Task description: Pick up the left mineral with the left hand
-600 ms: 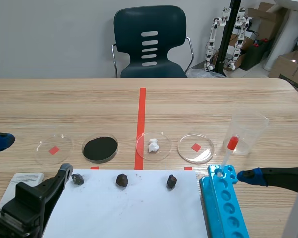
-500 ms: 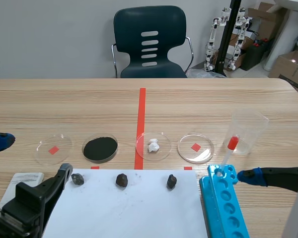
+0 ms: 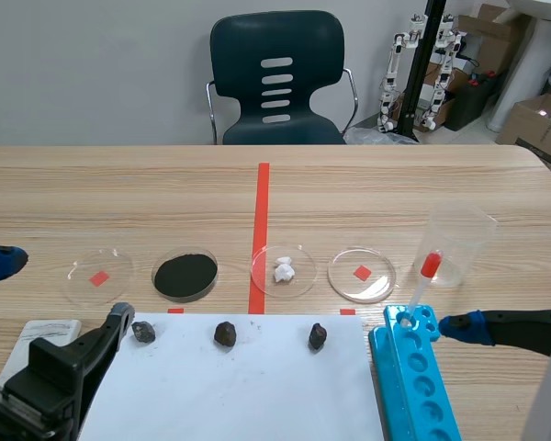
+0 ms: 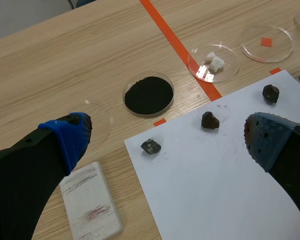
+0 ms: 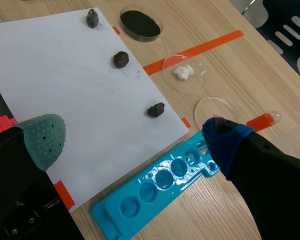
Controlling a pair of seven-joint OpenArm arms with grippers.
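The left mineral (image 3: 143, 332), a small dark grey lump with a rough, angular surface, lies on the far left corner of a plain white sheet of paper (image 3: 248, 386), just inside its edge. Nothing touches it. The left gripper (image 4: 168, 136) hangs above and short of it, its jaws released and spread wide, their blue dotted pads apart with the stone showing between them lower down.

Two more stones sit in the same row along the sheet's far edge: a brown-black knobbly middle mineral (image 3: 225, 333) and a dark right mineral (image 3: 318, 336), each well apart from the next.

Beyond the sheet, on the pale wood-grain worktop (image 3: 165, 193), stands a row of round clear dishes: an empty dish (image 3: 73, 283) over a red tape square, a dish of black powder (image 3: 185, 274), a dish of white crumbly lumps (image 3: 284, 270) and another clear dish (image 3: 344, 280).

A flat white rectangular block (image 4: 90, 205) with reddish smears lies beside the sheet's left edge.

The right gripper (image 5: 132, 137) hovers with jaws also released over a glossy turquoise plastic tube rack (image 3: 413, 377), which holds a red-bulbed dropper (image 3: 422, 280) beside a clear plastic beaker (image 3: 459, 243).
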